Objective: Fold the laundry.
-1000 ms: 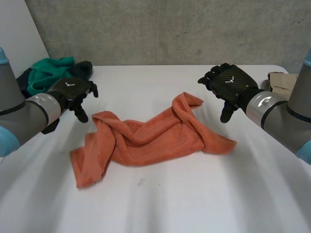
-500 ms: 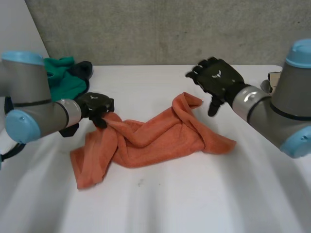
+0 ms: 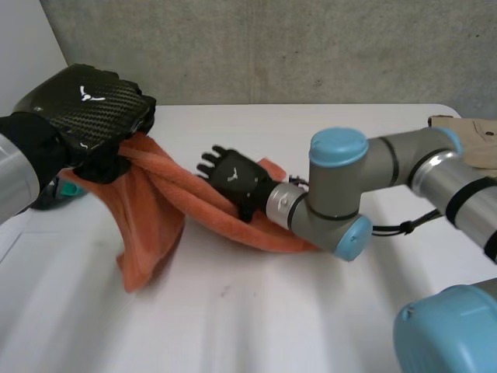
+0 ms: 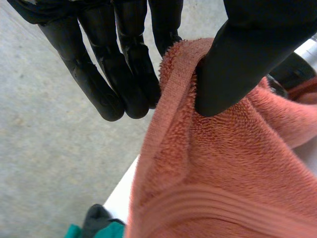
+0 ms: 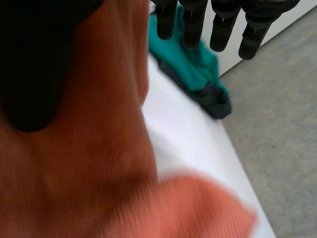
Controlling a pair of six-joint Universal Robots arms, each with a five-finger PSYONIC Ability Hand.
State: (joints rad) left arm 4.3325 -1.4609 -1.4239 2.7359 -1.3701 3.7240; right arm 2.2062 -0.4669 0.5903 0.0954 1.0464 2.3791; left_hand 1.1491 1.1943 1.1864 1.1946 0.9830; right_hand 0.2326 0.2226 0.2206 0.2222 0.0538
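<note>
My left hand [image 3: 81, 116] has the rust-orange terry towel [image 3: 151, 221] pinched by one edge, thumb [image 4: 247, 59] pressing it against the fingers [image 4: 129, 74]. It holds that edge above the white counter [image 3: 256, 318] near the left edge. The cloth hangs down from there and trails towards the counter's middle. My right hand [image 3: 233, 177] lies on that trailing part, fingers straight and spread (no grip that I can see). A crumpled green cloth [image 5: 190, 64] sits by the far left corner.
</note>
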